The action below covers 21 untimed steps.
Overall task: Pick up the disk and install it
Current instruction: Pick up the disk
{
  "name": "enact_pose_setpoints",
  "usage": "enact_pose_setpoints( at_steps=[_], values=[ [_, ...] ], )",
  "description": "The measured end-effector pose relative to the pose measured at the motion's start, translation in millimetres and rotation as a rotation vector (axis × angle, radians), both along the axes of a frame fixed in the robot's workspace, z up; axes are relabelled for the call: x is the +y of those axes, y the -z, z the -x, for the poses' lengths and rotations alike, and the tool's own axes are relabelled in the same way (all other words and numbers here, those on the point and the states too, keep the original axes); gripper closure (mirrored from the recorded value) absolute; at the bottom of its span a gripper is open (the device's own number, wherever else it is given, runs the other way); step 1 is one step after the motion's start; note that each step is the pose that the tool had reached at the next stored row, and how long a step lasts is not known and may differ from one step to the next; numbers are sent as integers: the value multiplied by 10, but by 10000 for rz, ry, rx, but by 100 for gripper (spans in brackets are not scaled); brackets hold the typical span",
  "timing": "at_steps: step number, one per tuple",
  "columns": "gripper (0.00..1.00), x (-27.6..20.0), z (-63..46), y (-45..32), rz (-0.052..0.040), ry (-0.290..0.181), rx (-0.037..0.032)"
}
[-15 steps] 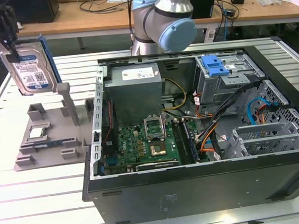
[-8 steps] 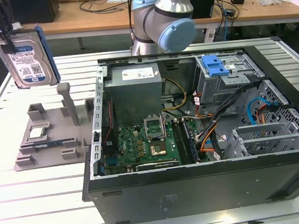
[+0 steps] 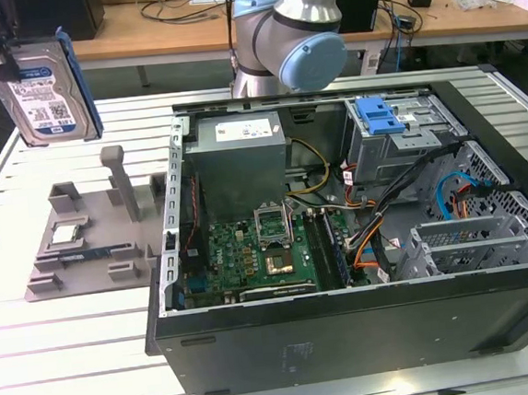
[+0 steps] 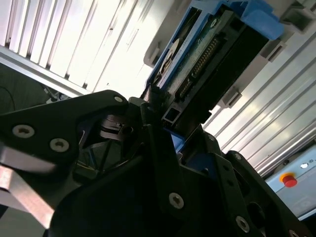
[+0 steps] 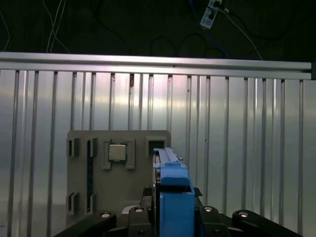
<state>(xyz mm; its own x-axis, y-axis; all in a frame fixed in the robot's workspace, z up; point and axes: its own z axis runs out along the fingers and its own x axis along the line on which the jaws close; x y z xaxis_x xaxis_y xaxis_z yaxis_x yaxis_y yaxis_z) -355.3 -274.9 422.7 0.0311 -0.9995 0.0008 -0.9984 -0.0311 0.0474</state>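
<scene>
The disk (image 3: 48, 89), a silver drive with a white-and-blue label and blue side rails, hangs in the air at the exterior view's upper left, above the grey fixture (image 3: 87, 236). My gripper (image 3: 2, 56) is shut on its upper edge. In the second wrist view the dark fingers (image 4: 153, 106) clamp the disk (image 4: 197, 64), whose green circuit board and connector face the camera. In the first wrist view the disk (image 5: 172, 187) shows edge-on as a blue rail rising from the gripper (image 5: 173, 217), over the slatted table.
The open computer case (image 3: 349, 329) lies on the exterior view's right, with a grey power supply (image 3: 240, 153), motherboard (image 3: 259, 249) and a blue-handled drive bay (image 3: 379, 115). The arm's base (image 3: 291, 33) stands behind it. The grey fixture (image 5: 118, 170) holds a small chip (image 5: 117, 152).
</scene>
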Motion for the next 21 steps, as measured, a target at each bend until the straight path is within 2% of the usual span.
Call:
enact_pose_setpoints(
  at_steps=[9,15,21],
  values=[
    [63,17,0,-245,0,-1,-1],
    [63,26,0,-361,0,0,-1],
    [63,39,0,-516,0,0,-1]
  ],
)
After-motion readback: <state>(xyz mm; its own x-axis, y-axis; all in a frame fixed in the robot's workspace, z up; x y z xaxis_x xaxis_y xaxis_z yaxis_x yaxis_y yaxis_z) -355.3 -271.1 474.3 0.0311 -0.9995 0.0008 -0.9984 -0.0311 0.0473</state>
